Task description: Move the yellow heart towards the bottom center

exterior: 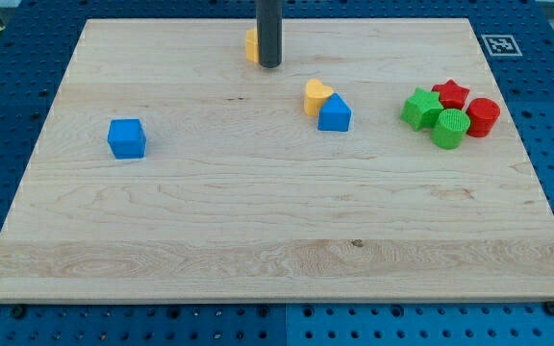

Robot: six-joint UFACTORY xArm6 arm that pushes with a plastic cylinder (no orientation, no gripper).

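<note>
The yellow heart (316,97) lies on the wooden board right of centre, in the upper half, touching a blue triangular block (335,114) at its lower right. My tip (270,65) is near the view's top, up and to the left of the heart, a short gap away. A yellow block (251,45) sits just left of the rod, partly hidden behind it; its shape cannot be made out.
A blue cube (126,138) lies at the view's left. At the right a cluster holds a green star (419,108), a red star (451,94), a green cylinder (450,128) and a red cylinder (483,116). The board (258,259) sits on a blue perforated table.
</note>
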